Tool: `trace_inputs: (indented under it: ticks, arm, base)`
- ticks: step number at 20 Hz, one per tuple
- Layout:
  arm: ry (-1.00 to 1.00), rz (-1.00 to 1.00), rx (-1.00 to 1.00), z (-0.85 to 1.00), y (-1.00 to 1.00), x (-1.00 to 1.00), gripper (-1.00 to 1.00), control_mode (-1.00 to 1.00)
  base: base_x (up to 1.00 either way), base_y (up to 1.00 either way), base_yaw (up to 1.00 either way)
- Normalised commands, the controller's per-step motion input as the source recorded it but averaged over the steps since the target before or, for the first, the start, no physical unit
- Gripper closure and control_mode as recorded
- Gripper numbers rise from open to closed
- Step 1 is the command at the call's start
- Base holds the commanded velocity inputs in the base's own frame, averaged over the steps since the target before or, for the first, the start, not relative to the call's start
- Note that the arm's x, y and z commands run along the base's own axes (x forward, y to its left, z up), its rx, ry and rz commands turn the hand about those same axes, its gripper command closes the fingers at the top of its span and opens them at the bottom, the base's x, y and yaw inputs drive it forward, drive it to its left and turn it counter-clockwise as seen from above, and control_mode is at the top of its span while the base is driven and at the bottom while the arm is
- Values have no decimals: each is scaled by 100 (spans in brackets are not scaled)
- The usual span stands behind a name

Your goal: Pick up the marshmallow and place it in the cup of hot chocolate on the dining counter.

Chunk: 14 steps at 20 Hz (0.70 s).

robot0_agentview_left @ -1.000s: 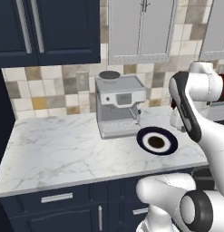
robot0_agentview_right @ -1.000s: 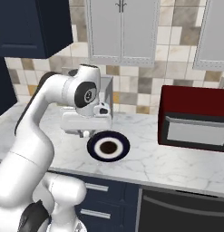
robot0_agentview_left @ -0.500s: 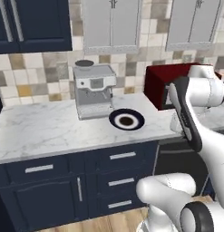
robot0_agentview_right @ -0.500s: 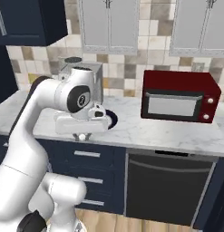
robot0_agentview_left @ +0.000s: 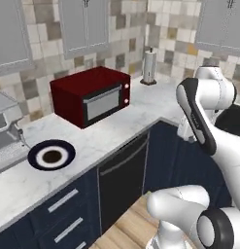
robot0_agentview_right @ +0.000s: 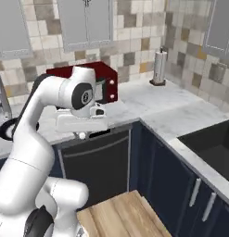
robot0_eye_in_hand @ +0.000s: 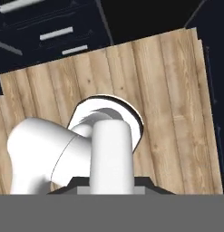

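End effector (robot0_agentview_right: 83, 134) points at the wooden floor (robot0_eye_in_hand: 177, 104); I cannot tell its fingers' state. Risk: a held marshmallow dropping unnoticed.

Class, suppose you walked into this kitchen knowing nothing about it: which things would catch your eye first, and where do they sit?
The dark red microwave stands out on the marble worktop against the tiled wall. Left of it lies a round navy plate with a white ring, and a paper towel holder stands further along the wall. The robot's white arm looms in front.
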Motion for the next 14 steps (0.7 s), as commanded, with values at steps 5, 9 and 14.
trace_inputs:
  ticks: [5,9,14]
  arm:
    - [0,0,0,0,0,0,100,100]
    - [0,0,0,0,0,0,100,100]
    - [0,0,0,0,0,0,100,100]
  base:
    - [0,0,-100]
    - [0,0,-100]
    - [0,0,-99]
